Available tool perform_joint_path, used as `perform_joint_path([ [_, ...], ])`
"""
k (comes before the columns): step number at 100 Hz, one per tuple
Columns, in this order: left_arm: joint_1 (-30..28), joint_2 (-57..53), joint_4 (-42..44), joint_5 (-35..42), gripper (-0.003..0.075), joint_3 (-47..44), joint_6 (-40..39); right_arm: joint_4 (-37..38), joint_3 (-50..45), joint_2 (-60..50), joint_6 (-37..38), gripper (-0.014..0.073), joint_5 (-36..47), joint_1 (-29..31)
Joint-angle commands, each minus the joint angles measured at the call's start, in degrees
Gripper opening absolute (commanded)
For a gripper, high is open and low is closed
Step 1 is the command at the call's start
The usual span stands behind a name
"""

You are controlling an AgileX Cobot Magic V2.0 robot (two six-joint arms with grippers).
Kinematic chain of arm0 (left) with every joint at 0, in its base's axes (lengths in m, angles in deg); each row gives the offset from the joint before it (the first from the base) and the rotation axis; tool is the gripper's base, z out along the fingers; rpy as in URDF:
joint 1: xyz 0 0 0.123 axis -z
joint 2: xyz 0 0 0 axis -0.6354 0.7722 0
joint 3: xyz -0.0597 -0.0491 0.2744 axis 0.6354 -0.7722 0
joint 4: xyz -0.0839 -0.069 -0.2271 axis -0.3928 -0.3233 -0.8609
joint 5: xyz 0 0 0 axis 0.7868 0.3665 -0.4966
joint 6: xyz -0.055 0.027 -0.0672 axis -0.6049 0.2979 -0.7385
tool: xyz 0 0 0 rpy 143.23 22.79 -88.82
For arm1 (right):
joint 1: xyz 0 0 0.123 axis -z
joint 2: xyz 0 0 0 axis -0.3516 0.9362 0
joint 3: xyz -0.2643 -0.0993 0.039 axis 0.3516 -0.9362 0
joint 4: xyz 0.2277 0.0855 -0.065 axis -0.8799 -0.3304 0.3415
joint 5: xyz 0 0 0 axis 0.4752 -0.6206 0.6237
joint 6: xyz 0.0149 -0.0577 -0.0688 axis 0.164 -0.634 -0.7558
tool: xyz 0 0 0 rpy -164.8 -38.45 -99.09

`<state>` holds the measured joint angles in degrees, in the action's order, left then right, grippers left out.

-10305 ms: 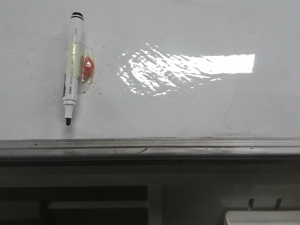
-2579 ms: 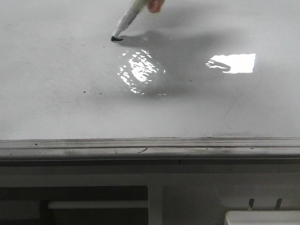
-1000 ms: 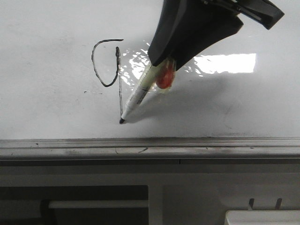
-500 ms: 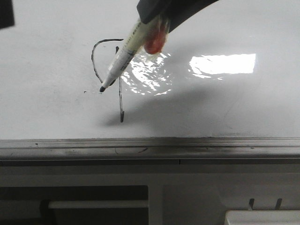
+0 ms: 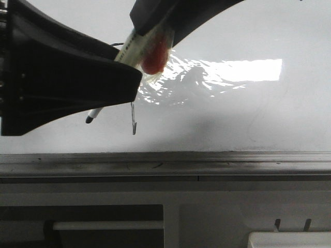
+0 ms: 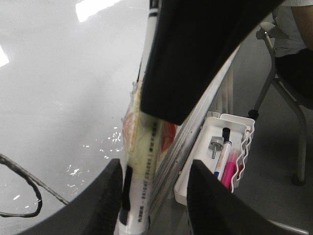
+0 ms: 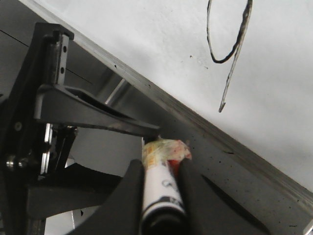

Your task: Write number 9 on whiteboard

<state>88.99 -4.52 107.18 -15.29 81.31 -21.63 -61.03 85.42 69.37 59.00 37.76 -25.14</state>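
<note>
Hazards, as judged. The black-tipped white marker pen (image 5: pixel 93 117) with yellowish tape and a red lump on its barrel hangs with its nib uncapped close above the large glossy white whiteboard (image 5: pixel 269 113); any drop or sideways drift of either arm could leave a stray stroke beside or across the hand-drawn black number 9 (image 7: pixel 230 44). Two arms crowd one barrel: the black fingers of the left gripper (image 6: pixel 154 188) stand on either side of the marker below the grasp of the right gripper (image 7: pixel 159 183), so a mistimed closing or release could knock the pen loose, let it slip, or bring the fingers into collision.

Right arm. It reaches in from above in the front view, angled down toward the board. Its jaws are clamped on the upper barrel, the taped red lump just ahead of the fingertips, the nib pointing away and down.

Left arm. It comes in from the left of the front view, its broad black body covering most of the digit's loop. Its jaws stand parted, one finger on each side of the barrel; whether either pad touches the pen cannot be told.

Task item. The number 9 lies on the board beyond the right jaws, its loop and long straight tail cut off at the top in the right wrist view, the tail end just beside the nib in the front view.

Incidental. A white plastic tray (image 6: pixel 211 128) holding spare pens (image 6: pixel 223 154) sits beside the left jaws, off the board.
</note>
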Motion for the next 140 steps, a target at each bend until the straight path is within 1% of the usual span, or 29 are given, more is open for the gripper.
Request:
perform_joint_path([
  [1,0.29,0.53,-1.26,4.82,0.0274,2.45,-0.2,-1.17,1.54,-1.54,-0.3,-0.0057,2.58,-0.01],
  [12,0.29,1.04,-1.26,4.82,0.0271,2.66,-0.2,-1.17,1.54,-1.54,-0.3,-0.0057,2.58,-0.01],
  [19,0.29,1.04,-1.26,4.82,0.0235,2.66,-0.2,-1.17,1.54,-1.54,-0.3,-0.0057,2.58,-0.01],
  [20,0.29,1.04,-1.26,4.82,0.0216,2.66,-0.2,-1.17,1.54,-1.54,-0.3,-0.0057,2.58,-0.01],
  [21,0.29,1.04,-1.26,4.82,0.0216,2.66,-0.2,-1.17,1.54,-1.54,-0.3,-0.0057,2.58,-0.01],
  [43,0.29,1.04,-1.26,4.95,-0.0022,2.66,-0.2,-1.17,1.54,-1.54,-0.3,-0.0057,2.49,-0.01],
  [68,0.29,1.04,-1.26,5.21,-0.002,2.66,-0.2,-1.17,1.54,-1.54,-0.3,-0.0057,2.49,-0.01],
  [73,0.29,1.04,-1.36,5.21,-0.002,2.66,-0.2,-1.17,1.54,-1.54,-0.3,-0.0046,2.49,-0.01],
  [80,0.29,1.04,-1.6,5.21,-0.002,2.66,-0.39,-1.04,1.54,-1.54,-0.54,0.0013,2.49,-0.01],
  [87,0.29,1.04,-2.74,5.21,-0.002,2.66,-0.57,-0.52,1.54,-1.54,-0.54,0.013,2.49,-0.01],
  [88,0.29,1.04,-2.92,5.21,-0.002,2.66,-0.59,-0.39,1.54,-1.54,-0.54,0.0157,2.49,-0.01],
  [92,0.29,1.04,-5.13,4.92,-0.002,2.66,-0.59,-0.11,1.54,-1.54,-0.54,0.0236,2.49,-0.01],
  [97,0.29,0.89,-9.6,4.0,-0.002,2.66,-0.68,-0.11,1.54,-1.54,-0.54,0.031,2.76,-0.01],
  [102,0.29,0.91,-16.3,2.52,-0.002,2.66,-0.68,-0.11,1.54,-1.54,-0.54,0.0348,3.43,-0.01],
  [124,0.16,-1.17,-37.41,-5.21,-0.002,2.66,-0.57,-0.11,1.54,-1.54,-0.54,0.0337,4.17,-0.01],
  [131,-1.26,-2.56,-40.69,-7.12,-0.002,2.78,-0.19,-0.11,1.54,-1.54,-0.54,0.0337,3.79,-0.01],
  [140,-5.08,-4.23,-43.24,-10.43,-0.002,2.99,-0.19,-0.11,1.54,-1.54,-0.54,0.0337,3.4,-0.01],
])
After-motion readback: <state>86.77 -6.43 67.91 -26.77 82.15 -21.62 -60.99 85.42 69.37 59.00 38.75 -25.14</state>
